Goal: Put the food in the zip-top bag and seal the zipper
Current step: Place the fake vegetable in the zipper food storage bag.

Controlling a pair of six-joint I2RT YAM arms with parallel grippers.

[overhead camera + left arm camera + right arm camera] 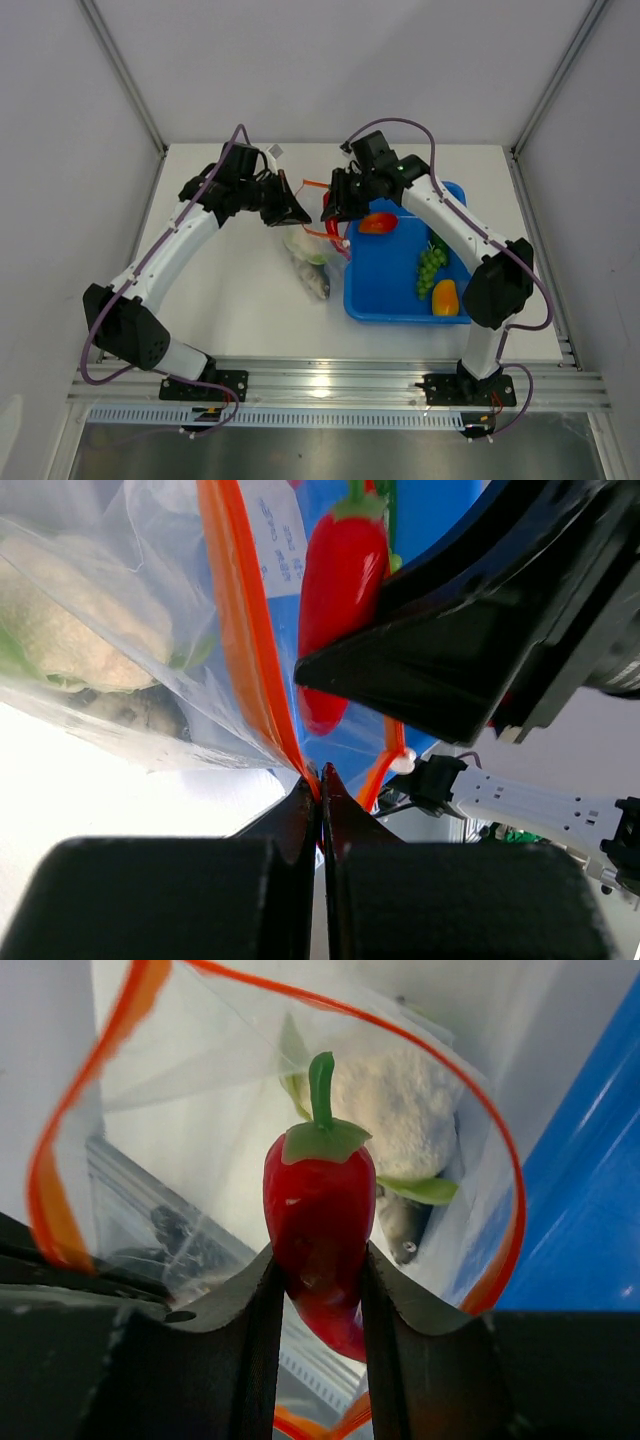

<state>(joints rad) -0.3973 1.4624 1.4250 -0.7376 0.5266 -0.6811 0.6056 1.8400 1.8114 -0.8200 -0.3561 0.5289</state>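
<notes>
Zip-top bag (pixel 312 258) is resting on the table (pixel 230 290) just left of the blue tray (pixel 400 312), mouth gaping, with the cauliflower (pixel 400 1110) sitting inside. Left gripper (pixel 320 780) is pinching the zipper (pixel 245 630) between closed fingers. Right gripper (pixel 320 1260) is clamping the red chili (pixel 320 1200) at the open mouth.

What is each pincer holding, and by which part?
The right pincer grips the glossy red toy chili around its lower body; the left pincer pinches the red-orange zipper strip of the clear crinkly plastic bag.
</notes>
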